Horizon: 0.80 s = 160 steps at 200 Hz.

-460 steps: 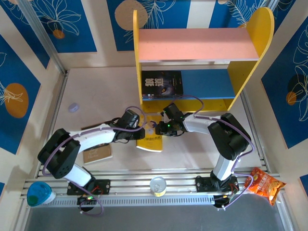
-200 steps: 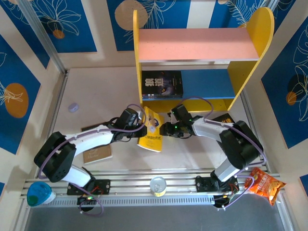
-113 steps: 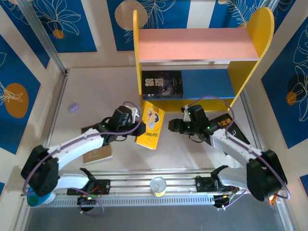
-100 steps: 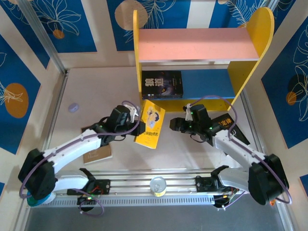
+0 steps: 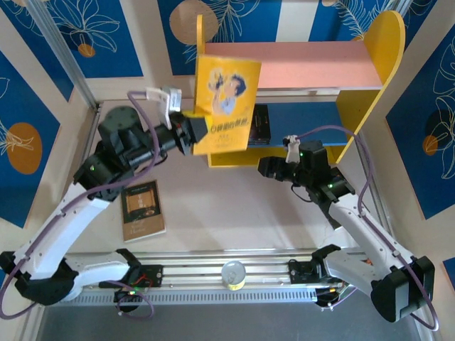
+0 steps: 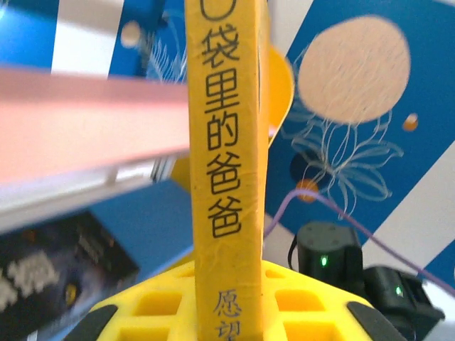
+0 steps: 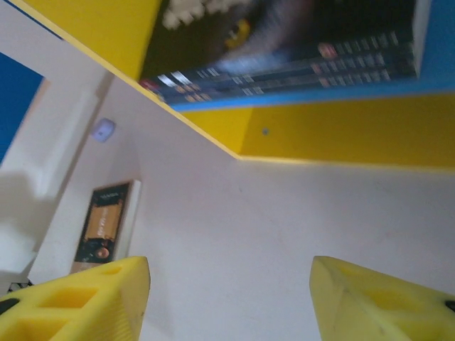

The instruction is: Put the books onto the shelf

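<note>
Left tool [image 5: 193, 135] clasps yellow cartoon book [image 5: 226, 106] at the shelf [image 5: 377, 64]; right tool [image 5: 266, 168] gapes. Clipping the pink board [image 5: 313, 64] may dislodge it.

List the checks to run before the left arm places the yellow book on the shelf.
1. Grip: left tool is shut on the yellow book, which is held upright. Ok.
2. Other arm out of the path: right tool is open and empty, low in front of the shelf. Ok.
3. Landing spot: pink upper board is bare where visible. Ok.
4. Clearance to the left side panel: the book overlaps it in the top view. Cannot tell.
5. All books shelved: tan book lies on the table. Not ok.
</note>
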Available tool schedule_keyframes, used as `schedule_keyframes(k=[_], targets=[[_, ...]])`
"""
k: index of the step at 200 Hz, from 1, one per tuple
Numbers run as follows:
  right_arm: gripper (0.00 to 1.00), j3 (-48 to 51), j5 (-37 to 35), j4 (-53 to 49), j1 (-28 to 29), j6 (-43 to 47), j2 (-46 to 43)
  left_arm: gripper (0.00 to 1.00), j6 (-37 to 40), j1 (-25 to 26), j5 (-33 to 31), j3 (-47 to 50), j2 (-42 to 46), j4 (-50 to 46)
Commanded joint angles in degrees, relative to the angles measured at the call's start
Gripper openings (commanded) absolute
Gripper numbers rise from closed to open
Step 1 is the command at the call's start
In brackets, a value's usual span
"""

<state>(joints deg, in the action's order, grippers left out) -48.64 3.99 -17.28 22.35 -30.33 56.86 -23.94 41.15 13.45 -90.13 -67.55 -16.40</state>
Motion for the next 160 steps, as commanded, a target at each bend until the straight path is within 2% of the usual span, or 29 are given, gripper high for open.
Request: schedule_keyframes(k=[1,40,80,120,160], targets=[[0.62,-7.4,1.4,-4.1,-0.5,3.2,0.2,0.0,1.9,0.4,-1.7,-9.7,-6.4,3.1],[0.63,-18.0,5.4,-6.1,-3.0,3.5,0.4,0.0,1.2,0.4,-7.3,-24.1,-17.4,6.8],[0.67,-27.3,12.8,-1.9,-6.5,-0.4,1.8,0.0,-0.6,0.3,-11.8,-25.9,-22.0,20.0],[0.73,-38.8,21.1,1.6,-9.6,-5.8,7.6,0.0,-0.3,0.4,-13.1,-30.3,-26.3,23.9],[0.85,-45.1,26.3,8.5,-11.0,-12.9,13.0,0.0,-3.9,0.4,-13.3,-30.2,-28.1,30.7]])
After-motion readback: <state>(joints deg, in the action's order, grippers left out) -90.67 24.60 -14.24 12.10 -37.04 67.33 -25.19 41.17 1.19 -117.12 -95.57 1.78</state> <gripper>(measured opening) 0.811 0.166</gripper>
